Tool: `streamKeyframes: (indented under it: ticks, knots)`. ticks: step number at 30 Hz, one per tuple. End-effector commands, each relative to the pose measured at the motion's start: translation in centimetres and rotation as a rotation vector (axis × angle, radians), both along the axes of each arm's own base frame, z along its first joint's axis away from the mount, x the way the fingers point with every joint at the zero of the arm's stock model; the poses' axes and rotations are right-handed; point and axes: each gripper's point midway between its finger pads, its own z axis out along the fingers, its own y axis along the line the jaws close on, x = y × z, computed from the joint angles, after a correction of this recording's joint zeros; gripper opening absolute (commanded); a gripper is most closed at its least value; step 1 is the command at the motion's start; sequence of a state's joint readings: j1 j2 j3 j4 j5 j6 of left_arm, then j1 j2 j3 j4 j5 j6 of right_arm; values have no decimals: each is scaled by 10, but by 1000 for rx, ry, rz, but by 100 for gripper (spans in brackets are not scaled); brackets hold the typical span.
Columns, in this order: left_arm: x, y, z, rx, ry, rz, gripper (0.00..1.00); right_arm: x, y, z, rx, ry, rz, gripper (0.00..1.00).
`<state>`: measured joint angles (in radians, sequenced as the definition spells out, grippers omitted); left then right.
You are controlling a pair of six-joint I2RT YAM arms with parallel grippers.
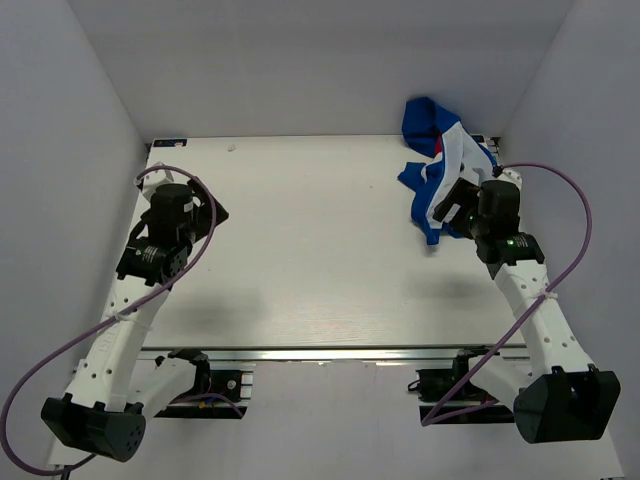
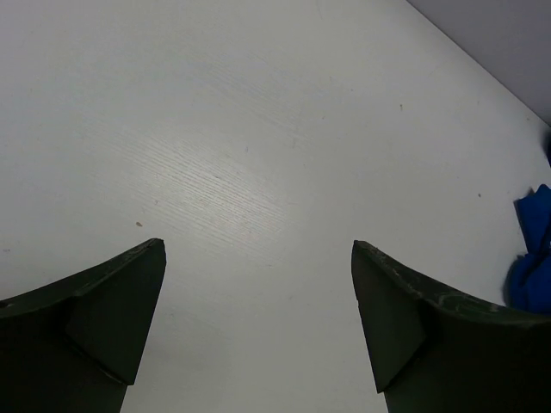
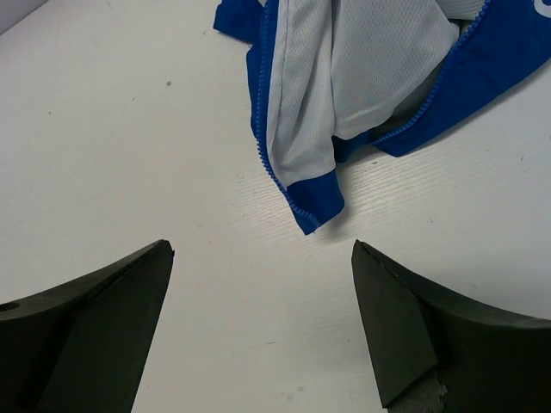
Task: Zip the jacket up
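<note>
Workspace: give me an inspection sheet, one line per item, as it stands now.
Surface: pale wood-grain table, a few tiny specks.
Job's things: jacket bunched at the far right corner, unzipped, with white mesh lining exposed and zipper teeth along the blue edge.
Clutter: small dark item at the far left corner, too small to identify.
Grippers: left gripper open over bare table, empty; right gripper open, just short of the jacket's lower corner, not touching it.
Cables: purple cable loops along the left arm, another along the right arm; both off the jacket.
Surroundings: plain white walls on three sides.
</note>
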<state>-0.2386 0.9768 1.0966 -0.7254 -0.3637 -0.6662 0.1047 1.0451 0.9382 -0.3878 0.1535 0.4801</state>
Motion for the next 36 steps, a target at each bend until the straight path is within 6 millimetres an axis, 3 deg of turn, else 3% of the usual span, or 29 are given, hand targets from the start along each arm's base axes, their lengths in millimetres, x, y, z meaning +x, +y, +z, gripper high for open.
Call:
streamKeyframes:
  ticks: [1,5,11,12,13,14,15,16,17,18,20,21,22,23,25,29,32,33,34,36]
  knots:
    - [-5,4,9,6,-29,3,98,11,1,17,13,-58,0,89]
    - [-2,2,4,8,-14,-5,98,19,-4,11,6,-27,-43,89]
    - [12,-10,-6,-5,-5,-55,98,52,-46,12,-40,55,-186,89]
    - [15,-13,-7,-11,-1,-67,98,62,-65,1,-41,98,-226,89]
    - [16,-15,-8,-11,3,-74,98,74,-75,18,-42,70,-244,89]
    - [19,-17,-14,-7,19,-81,98,82,-91,18,-57,76,-269,89]
    - [22,-18,-15,-10,19,-89,98,96,-101,4,-81,113,-273,89]
    - [23,-19,-20,-6,31,-93,98,113,-110,20,-100,73,-269,89]
    - [26,-21,-27,-4,50,-99,98,121,-124,17,-118,85,-276,89]
    - [28,-23,-30,-4,54,-109,98,135,-130,-6,-157,144,-226,89]
    - [31,-24,-35,-4,68,-110,98,154,-151,-4,-186,137,-241,89]
    - [33,-26,-41,-5,83,-118,98,163,-158,-28,-210,187,-218,89]
    - [35,-27,-42,-6,84,-123,98,174,-168,-26,-232,166,-224,89]
    - [37,-29,-44,-8,87,-127,98,182,-170,-48,-237,203,-213,89]
    - [40,-32,-50,-11,104,-141,98,192,-170,-63,-255,220,-163,89]
    - [45,-36,-55,-15,117,-155,98,211,-138,-94,-138,213,2,87]
    - [45,-38,-56,-16,129,-168,98,218,-114,-116,-40,220,118,65]
    - [44,-38,-56,-13,131,-169,98,220,-108,-110,-20,218,150,40]
    - [43,-37,-53,-12,123,-168,98,221,-103,-105,1,206,177,26]
    - [40,-34,-52,-5,121,-160,98,221,-85,-73,28,155,245,0]
